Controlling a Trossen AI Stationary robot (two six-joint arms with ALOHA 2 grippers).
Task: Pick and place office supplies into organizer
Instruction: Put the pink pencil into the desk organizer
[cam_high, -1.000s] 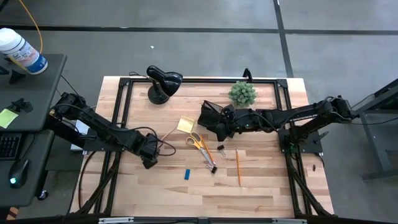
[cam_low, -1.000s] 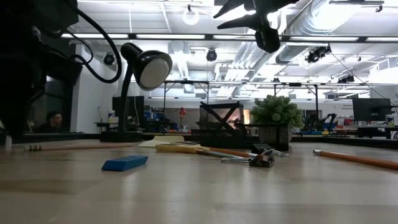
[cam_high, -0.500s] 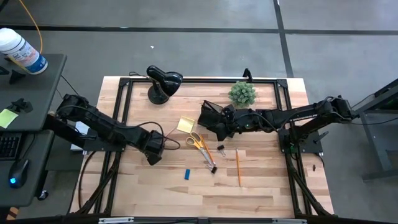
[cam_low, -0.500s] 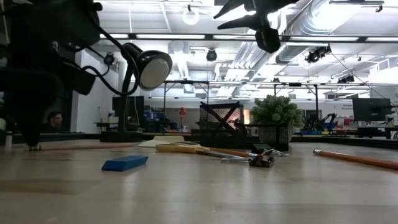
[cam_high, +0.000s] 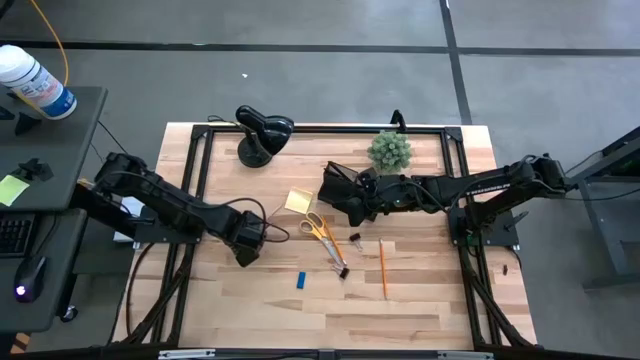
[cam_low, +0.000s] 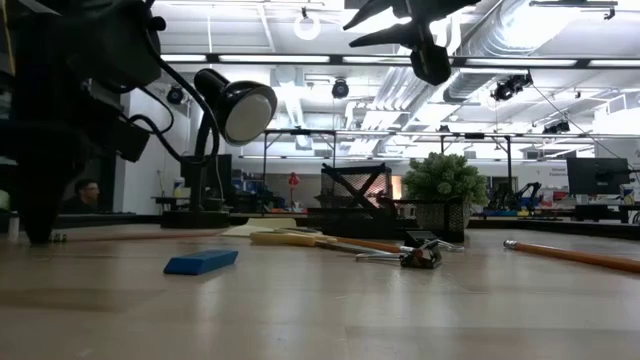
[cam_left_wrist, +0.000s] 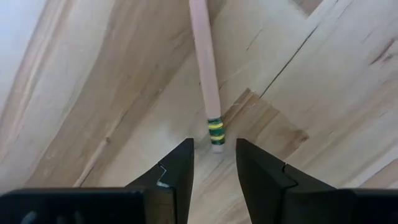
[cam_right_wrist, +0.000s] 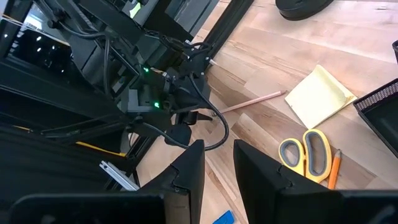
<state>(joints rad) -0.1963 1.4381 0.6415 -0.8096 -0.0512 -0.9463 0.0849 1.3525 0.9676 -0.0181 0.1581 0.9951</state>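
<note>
On the left half of the table, the left gripper (cam_left_wrist: 214, 163) hangs low over the wood with its fingers slightly parted, holding nothing; the eraser end of a wooden pencil (cam_left_wrist: 204, 68) lies just ahead of the gap. Farther right lie the sticky-note pad (cam_high: 297, 201), scissors (cam_high: 319, 228), an orange pencil (cam_high: 382, 268) and a blue block (cam_high: 300, 281). Beside the organizer (cam_high: 336, 184), the right gripper (cam_right_wrist: 218, 163) waits above the table, fingers slightly apart and empty.
</note>
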